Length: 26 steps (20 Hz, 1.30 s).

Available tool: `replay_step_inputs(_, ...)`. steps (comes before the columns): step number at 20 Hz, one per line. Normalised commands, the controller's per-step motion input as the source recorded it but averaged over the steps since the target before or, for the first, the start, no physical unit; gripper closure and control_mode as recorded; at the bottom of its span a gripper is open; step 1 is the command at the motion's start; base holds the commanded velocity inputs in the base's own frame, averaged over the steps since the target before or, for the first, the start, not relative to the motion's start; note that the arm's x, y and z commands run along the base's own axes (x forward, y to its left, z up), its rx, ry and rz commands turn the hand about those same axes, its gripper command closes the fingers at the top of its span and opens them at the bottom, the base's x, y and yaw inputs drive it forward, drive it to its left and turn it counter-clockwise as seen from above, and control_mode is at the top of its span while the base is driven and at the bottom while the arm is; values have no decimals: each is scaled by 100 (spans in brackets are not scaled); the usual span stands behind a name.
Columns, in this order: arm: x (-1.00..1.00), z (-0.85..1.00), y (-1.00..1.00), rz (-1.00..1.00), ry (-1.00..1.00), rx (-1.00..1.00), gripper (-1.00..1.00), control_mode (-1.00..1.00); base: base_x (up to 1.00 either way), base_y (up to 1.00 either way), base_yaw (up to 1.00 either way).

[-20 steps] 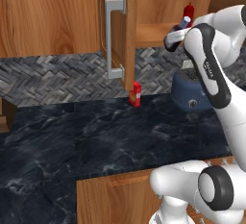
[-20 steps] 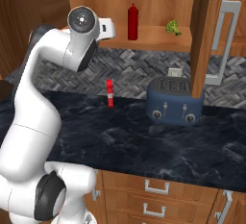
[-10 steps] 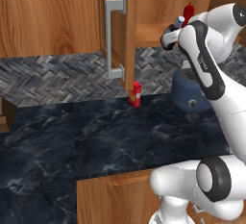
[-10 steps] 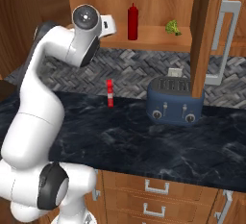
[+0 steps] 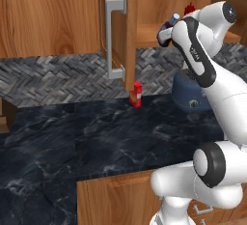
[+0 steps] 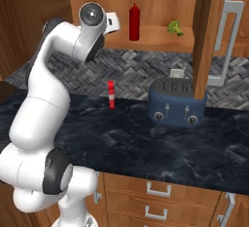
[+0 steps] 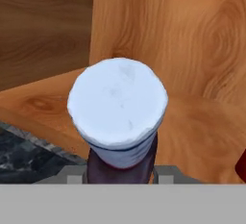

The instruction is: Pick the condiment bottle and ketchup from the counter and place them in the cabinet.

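Observation:
My gripper is shut on the condiment bottle, whose pale end faces the hand camera with the dark purple body below it. In the left base view the condiment bottle is held up at the front of the open cabinet, level with its shelf. The ketchup, a slim red bottle, stands upright on the cabinet shelf; its red tip pokes out behind my arm. The counter lies below.
The cabinet door with its grey bar handle hangs open to the left of my arm. A small red carton and a blue toaster stand on the counter near the wall. A green broccoli lies on the shelf.
My arm has swung a little to the left and in toward the open cabinet, carrying the condiment bottle. The grip has stayed the same.

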Motion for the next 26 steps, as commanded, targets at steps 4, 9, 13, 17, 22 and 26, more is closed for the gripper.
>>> replay_step_inputs(4, 49, 0, 0, 0, 0, 0, 100, -100, 0, 0, 0)
replay_step_inputs(9, 57, 0, 0, 1, 0, 0, 100, -100, 0, 0, 0)
replay_step_inputs(13, 52, 0, 0, 2, 0, 0, 100, -100, 0, 0, 0)
replay_step_inputs(17, 45, -1, 0, 1, 0, 0, 100, -100, 0, 0, 0)
replay_step_inputs(22, 36, -21, 0, 2, 0, 0, 100, -100, 0, 0, 0)
replay_step_inputs(26, 26, -42, 0, 5, 0, 0, 100, -100, 0, 0, 0)
